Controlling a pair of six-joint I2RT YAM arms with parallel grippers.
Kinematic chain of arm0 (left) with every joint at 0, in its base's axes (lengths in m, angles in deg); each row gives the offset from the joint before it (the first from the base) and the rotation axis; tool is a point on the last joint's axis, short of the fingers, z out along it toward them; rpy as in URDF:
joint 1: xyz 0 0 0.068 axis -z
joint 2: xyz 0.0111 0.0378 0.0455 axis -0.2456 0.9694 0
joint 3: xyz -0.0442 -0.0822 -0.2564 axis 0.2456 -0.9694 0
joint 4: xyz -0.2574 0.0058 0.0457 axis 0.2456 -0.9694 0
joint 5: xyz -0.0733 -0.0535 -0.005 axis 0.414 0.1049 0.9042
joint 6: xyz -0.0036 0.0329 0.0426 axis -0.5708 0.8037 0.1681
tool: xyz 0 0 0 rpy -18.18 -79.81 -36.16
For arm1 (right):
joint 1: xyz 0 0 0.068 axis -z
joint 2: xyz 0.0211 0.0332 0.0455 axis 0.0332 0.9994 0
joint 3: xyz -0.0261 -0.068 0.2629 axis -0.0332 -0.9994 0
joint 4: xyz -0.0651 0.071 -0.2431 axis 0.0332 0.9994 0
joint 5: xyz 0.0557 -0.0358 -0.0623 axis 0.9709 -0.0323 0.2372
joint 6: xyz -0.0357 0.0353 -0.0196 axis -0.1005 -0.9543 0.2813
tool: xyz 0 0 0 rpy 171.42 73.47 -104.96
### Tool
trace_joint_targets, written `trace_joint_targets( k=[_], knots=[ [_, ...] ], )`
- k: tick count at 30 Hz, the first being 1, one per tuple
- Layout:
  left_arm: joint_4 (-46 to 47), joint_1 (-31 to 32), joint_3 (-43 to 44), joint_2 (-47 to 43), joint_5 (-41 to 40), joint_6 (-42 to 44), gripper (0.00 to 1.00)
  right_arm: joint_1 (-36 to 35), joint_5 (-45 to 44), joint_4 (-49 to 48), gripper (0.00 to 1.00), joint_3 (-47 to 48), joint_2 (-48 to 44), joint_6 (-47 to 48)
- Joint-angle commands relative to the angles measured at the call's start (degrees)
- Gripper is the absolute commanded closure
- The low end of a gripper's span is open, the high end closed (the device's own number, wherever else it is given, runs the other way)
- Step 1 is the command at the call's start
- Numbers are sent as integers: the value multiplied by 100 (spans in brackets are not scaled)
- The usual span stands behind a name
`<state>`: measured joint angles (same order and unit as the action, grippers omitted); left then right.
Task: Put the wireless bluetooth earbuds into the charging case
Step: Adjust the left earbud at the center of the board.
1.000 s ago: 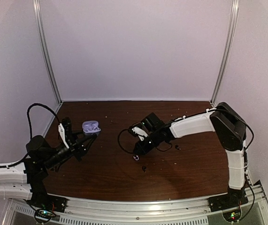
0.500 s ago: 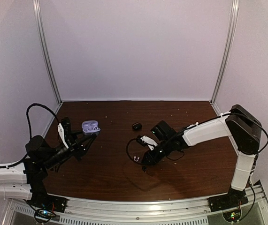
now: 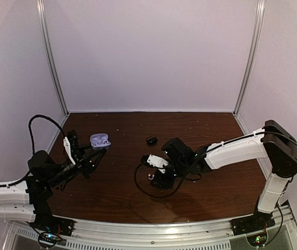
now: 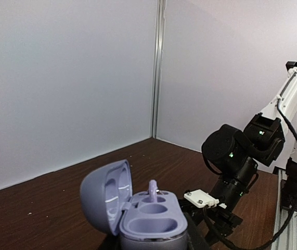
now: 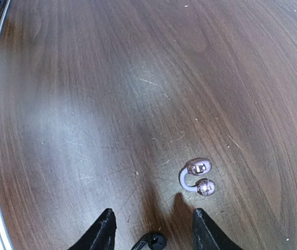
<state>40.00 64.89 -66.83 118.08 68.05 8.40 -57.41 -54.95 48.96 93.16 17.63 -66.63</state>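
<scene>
My left gripper [image 3: 97,149] is shut on an open lavender charging case [image 3: 100,140], held above the table's left side. In the left wrist view the case [image 4: 149,223] has its lid up, and one lavender earbud [image 4: 152,189] stands in its far socket. My right gripper [image 3: 156,180] is open, low over the table's middle. In the right wrist view [image 5: 153,232] a lavender-silver earbud [image 5: 196,177] lies just ahead of the right finger, and a black earbud [image 5: 155,240] lies between the fingers at the frame's bottom edge. The lavender earbud also shows in the top view [image 3: 151,176].
A small black charging case [image 3: 151,139] lies on the brown table [image 3: 210,130] behind my right gripper. A black cable [image 3: 140,185] loops on the table by the right wrist. White walls enclose the back and both sides.
My right arm has swung toward the near side and right, uncovering the black case and coming down over the two loose earbuds. My left arm and the lavender case have stayed still.
</scene>
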Motion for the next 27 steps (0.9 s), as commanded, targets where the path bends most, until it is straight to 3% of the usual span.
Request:
trace_joint_targets(
  k=[1,27],
  knots=[
    [228,-31,17,-83,-36,48,100,-106,-602,-269,50,96,118,628],
    [179,-27,37,-54,-36,90,100,69,-413,-587,56,474,1069,1134]
  ],
)
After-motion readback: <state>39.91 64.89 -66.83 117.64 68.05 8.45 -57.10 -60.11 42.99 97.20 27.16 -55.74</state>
